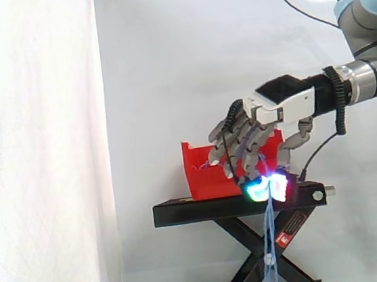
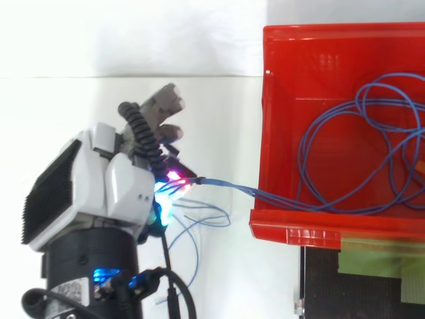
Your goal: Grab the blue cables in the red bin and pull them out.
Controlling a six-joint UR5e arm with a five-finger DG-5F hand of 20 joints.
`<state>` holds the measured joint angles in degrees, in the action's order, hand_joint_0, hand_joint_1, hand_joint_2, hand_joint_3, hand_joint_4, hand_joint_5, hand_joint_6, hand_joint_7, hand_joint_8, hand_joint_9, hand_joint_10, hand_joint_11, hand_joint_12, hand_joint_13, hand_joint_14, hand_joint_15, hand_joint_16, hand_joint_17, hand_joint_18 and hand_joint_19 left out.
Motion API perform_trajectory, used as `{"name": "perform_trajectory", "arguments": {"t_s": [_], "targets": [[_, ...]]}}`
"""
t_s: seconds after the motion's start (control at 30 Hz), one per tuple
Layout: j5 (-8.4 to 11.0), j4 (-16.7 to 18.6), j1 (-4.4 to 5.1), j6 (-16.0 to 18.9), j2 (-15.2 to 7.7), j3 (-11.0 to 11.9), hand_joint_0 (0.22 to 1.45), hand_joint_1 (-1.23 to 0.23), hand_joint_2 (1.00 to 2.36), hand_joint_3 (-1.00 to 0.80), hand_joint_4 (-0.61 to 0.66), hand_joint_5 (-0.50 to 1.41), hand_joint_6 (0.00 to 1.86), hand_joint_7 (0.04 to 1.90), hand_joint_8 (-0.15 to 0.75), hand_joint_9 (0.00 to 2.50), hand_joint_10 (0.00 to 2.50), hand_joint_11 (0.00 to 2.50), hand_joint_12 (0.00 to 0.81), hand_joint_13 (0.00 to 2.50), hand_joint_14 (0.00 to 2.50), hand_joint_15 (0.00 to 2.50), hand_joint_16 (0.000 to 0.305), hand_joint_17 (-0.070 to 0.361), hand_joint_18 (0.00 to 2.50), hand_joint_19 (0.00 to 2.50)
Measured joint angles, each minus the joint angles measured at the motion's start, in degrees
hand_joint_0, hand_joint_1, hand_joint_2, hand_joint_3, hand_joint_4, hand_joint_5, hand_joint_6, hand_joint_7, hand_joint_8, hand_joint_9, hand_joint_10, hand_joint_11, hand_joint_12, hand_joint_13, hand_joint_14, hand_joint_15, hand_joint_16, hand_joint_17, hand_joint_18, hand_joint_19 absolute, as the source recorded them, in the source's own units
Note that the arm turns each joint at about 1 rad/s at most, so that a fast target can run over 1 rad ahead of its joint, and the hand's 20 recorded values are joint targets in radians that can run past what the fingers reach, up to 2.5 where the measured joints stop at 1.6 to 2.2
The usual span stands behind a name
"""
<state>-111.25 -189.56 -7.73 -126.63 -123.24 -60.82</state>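
The blue cables are thin, and several strands run together. Most of their length lies in loose, overlapping loops on the floor of the red bin. The bin is of bright red plastic, open on top, and it stands upright. From the loops a tight bundle of strands goes over the low front wall of the bin and stretches through the air to the fingers, which are curled and pinch it. Behind the pinch the loose ends spread apart and hang down.
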Motion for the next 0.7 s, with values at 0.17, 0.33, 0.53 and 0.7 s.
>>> {"name": "perform_trajectory", "arguments": {"t_s": [0.17,0.33,0.53,0.7], "targets": [[0.07,-3.6,0.70,3.8,1.0,0.0,0.92,-0.74,1.00,-1.00,0.08,0.92,0.83,0.70,0.232,0.88,0.02,0.43,0.298,0.63,0.01,0.25,0.038,0.086,0.47,0.25],[0.02,-6.4,1.24,8.7,1.3,0.0,0.92,-0.74,1.00,-1.00,0.08,0.92,0.83,0.70,0.231,0.88,0.02,0.43,0.298,0.63,0.01,0.25,0.038,0.086,0.47,0.26],[-0.02,-10.4,1.80,15.2,2.1,0.0,0.92,-0.74,1.00,-1.00,0.08,0.92,0.82,0.70,0.232,0.89,0.02,0.43,0.298,0.64,0.01,0.26,0.038,0.086,0.48,0.26],[-0.07,-14.0,2.27,20.4,3.0,0.0,0.92,-0.74,1.00,-1.00,0.08,0.92,0.81,0.71,0.231,0.89,0.02,0.43,0.299,0.64,0.01,0.25,0.038,0.086,0.48,0.26]]}}
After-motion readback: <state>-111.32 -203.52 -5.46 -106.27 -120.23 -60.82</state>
